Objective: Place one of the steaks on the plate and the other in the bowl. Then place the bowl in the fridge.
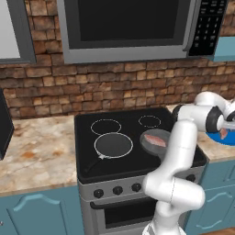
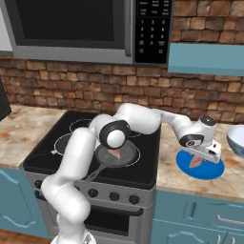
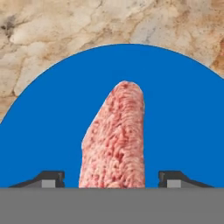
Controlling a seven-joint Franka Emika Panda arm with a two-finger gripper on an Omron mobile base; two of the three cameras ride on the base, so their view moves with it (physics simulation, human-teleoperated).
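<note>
**Op:** Right, nearest me the gripper (image 3: 112,180) sits just above the plate (image 3: 183,113), jaws spread wide, each fingertip clear of the steak (image 3: 116,140) between them. I'd judge it released, resting on the blue.

**Desk:** Risk?

**Op:** If I lift crooked, a finger could catch the meat and drag it off the rim onto the counter (image 2: 190,183).

**Desk:** And the other one?

**Op:** The second steak (image 1: 155,140) lies in the frying pan (image 1: 153,143) on the stove (image 1: 114,158). The bowl (image 2: 236,139) stands beyond the plate, at the edge of my right base view.
</note>
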